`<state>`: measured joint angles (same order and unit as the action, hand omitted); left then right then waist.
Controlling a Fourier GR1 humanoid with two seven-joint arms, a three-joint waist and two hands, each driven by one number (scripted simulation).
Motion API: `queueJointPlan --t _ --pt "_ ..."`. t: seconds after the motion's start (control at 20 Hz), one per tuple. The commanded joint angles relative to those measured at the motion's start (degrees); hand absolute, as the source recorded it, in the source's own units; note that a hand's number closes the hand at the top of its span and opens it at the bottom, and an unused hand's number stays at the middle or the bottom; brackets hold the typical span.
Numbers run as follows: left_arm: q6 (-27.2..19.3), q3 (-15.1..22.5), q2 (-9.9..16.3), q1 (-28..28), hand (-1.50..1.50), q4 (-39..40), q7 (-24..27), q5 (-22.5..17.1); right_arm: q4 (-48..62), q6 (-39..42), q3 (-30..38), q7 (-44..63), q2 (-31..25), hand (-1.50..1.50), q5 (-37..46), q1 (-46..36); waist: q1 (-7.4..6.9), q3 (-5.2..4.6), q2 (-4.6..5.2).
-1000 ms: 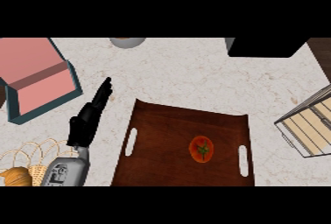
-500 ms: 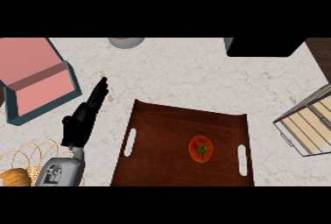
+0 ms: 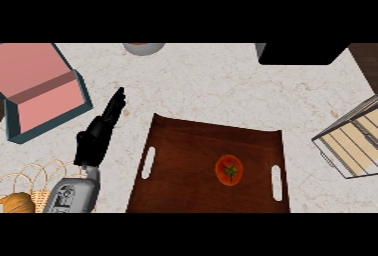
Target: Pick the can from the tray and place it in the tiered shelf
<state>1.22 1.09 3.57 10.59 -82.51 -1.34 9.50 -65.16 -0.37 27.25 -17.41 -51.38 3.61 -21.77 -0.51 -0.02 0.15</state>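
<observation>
We see the left black hand (image 3: pixel 100 135) with its fingers straight, holding nothing, poised over the pale speckled stone surface (image 3: pixel 207 85) just left of the dark brown wooden tray (image 3: pixel 184 150); on that tray lies a round red can (image 3: pixel 229 170) with a green mark on top — right of centre; the slatted wooden tiered shelf (image 3: pixel 353 140) sits at the right edge — well apart from the hand.

This is looking like a kitchen. A pale speckled stone counter (image 3: pixel 214 85) is filling the view. A brown wooden serving tray (image 3: pixel 184 150) with handle slots is sitting on it. A wicker basket (image 3: pixel 33 177) is holding bread (image 3: pixel 16 202) at the lower left. A slatted shelf (image 3: pixel 354 142) is standing at the right.
</observation>
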Motion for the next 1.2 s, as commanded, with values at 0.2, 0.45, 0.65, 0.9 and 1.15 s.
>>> queueJointPlan --t 0.2,0.45,0.65,0.9,1.15 --pt "-0.89 -0.67 -0.68 1.12 0.0 2.2 1.32 0.22 5.26 6.65 4.01 3.03 -1.79 -1.5 -6.2 -3.51 0.65 -0.01 -0.18" --pt "-0.98 0.63 -1.26 1.24 0.0 1.78 0.25 1.22 14.32 12.69 3.89 0.61 -4.1 -1.5 -8.77 -9.03 0.13 0.03 -0.03" --pt "-0.45 -0.17 -0.64 -2.28 0.0 -2.19 -0.84 -0.12 7.78 17.0 4.9 5.35 -4.93 -1.5 -12.24 -6.15 0.47 0.0 -0.25" --pt "0.32 -1.56 0.49 1.66 0.0 2.15 -0.41 -0.24 8.73 17.59 9.82 13.17 -6.32 -1.5 -19.47 -10.15 1.09 -0.05 -0.37" --pt "-0.24 0.33 -0.73 -0.74 0.0 -0.6 -0.23 0.59 22.79 18.2 16.53 16.65 -13.47 -1.5 -24.32 -15.09 0.22 0.05 -0.13"
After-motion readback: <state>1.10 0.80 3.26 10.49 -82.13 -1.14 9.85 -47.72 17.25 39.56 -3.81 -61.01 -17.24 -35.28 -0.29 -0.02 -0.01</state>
